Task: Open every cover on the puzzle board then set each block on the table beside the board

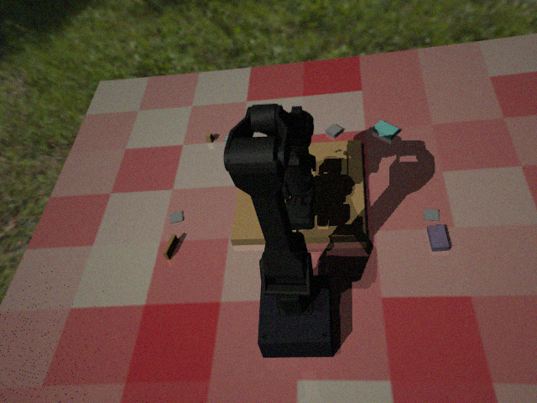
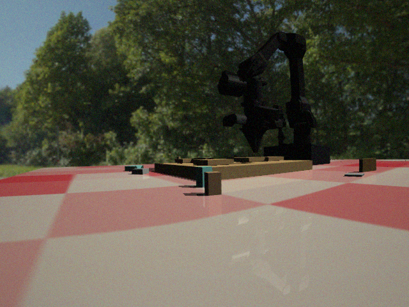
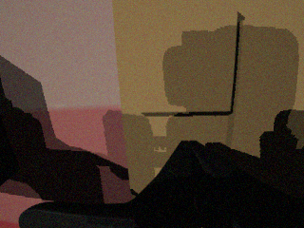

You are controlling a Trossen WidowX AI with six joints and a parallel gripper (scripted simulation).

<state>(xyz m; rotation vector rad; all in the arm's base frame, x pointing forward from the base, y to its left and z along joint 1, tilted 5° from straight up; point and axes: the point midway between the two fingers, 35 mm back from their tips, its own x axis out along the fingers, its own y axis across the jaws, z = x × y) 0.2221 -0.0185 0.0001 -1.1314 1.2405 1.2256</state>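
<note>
Puzzle board (image 1: 247, 217) (image 2: 264, 169) (image 3: 142, 57): on the table (image 1: 186, 277) (image 2: 198, 244) (image 3: 85, 71), below our end effector (image 2: 255, 150), which is closed, empty. Covers (image 2: 211, 161): on top, openness uncertain. Blocks: none visibly out; we cannot identify the scattered pieces' origin.

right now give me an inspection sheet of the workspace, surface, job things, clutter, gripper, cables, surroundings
surface: red, pink and white checkered table top
job's things: wooden puzzle board under the arm, raised pieces on top; how far its covers are open cannot be told
clutter: purple block and a small grey tile right of the board; turquoise block past its far right corner; whether these came from wells is unclear
gripper: black gripper, shut, nothing held, above the board
cables: nothing seen
surroundings: grass, trees
</note>
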